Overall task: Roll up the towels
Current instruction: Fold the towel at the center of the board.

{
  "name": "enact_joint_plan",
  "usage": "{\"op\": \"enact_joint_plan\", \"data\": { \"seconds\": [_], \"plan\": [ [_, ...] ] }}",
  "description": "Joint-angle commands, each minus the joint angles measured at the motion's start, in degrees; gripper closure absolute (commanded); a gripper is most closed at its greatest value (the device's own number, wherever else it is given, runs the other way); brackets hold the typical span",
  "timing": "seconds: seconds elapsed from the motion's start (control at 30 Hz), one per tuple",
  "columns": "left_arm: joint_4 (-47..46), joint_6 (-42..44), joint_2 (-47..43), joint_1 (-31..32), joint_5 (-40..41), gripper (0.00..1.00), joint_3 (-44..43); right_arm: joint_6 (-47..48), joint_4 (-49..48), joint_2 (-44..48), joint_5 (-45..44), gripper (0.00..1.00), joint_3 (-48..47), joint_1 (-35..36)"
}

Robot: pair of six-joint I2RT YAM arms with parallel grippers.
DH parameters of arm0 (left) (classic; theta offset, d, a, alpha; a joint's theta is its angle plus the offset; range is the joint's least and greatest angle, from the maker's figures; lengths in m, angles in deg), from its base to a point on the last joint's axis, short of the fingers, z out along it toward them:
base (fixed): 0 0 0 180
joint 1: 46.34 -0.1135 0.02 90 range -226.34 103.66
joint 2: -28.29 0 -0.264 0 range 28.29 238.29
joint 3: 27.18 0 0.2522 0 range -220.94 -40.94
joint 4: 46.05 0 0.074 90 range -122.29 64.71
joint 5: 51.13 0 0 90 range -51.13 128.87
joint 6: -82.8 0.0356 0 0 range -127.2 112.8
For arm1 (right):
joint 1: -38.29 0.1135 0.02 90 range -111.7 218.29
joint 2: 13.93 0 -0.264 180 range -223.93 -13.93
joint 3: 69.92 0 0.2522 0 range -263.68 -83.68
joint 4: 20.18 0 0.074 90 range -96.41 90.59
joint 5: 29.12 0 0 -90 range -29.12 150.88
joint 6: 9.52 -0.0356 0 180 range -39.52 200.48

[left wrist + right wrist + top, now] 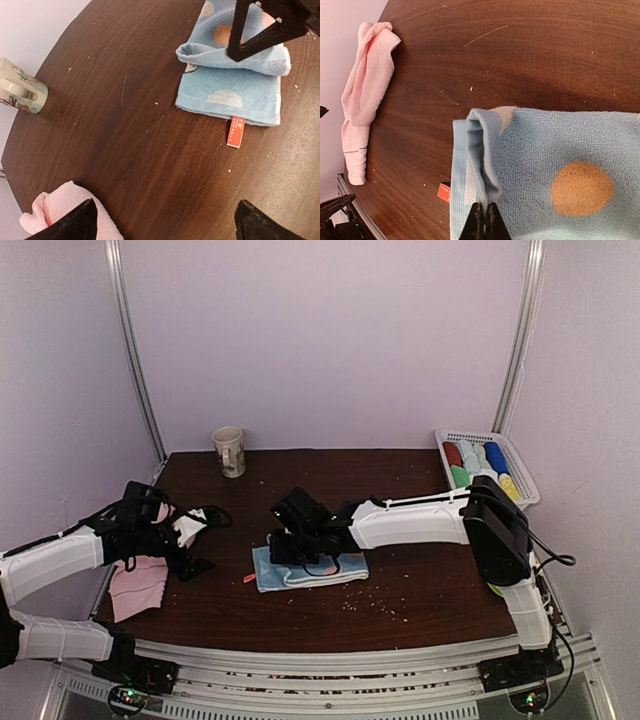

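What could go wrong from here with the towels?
1. The right claw pinches only a thin fold of the blue towel; it could slip and the fold fall open.
2. The pink towel lies at the table edge by the open left claw; a nudge might drop it.

No legible text; red tag [236,132] on blue towel [235,95] unreadable.

Blue towel [310,570]: light blue with orange and white dots, flat at centre of table [420,480], one edge folded over into a ridge. Pink towel [138,585]: plain, crumpled, at the near-left edge, well apart.
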Motion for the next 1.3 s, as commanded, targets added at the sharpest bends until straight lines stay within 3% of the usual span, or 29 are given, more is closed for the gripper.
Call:
{"op": "enact_joint_plan", "data": {
  "seconds": [0.0,0.8,0.87,1.03,1.27],
  "plan": [
    [-1.9,-0.5,0.6,-0.4,-0.2,0.02,0.7,1.0,0.7,-1.0,0.5,0.99,-2.4,0.8],
    [-2.0,-0.6,1.1,-0.4,0.0,0.02,0.7,2.4,-0.6,-1.5,1.9,0.98,-5.5,2.4],
    [-2.0,-0.6,1.1,-0.4,0.1,0.02,0.7,2.6,-1.0,-2.2,2.9,0.94,-6.2,2.8],
    [-2.1,-0.6,1.3,-0.4,0.1,0.02,0.8,3.8,-2.5,-3.4,6.6,0.71,-7.1,3.4],
    [-2.5,-1.0,3.2,-0.4,0.1,0.02,-0.7,5.4,-3.8,0.1,6.6,0.64,-3.1,2.8]
  ]
}}
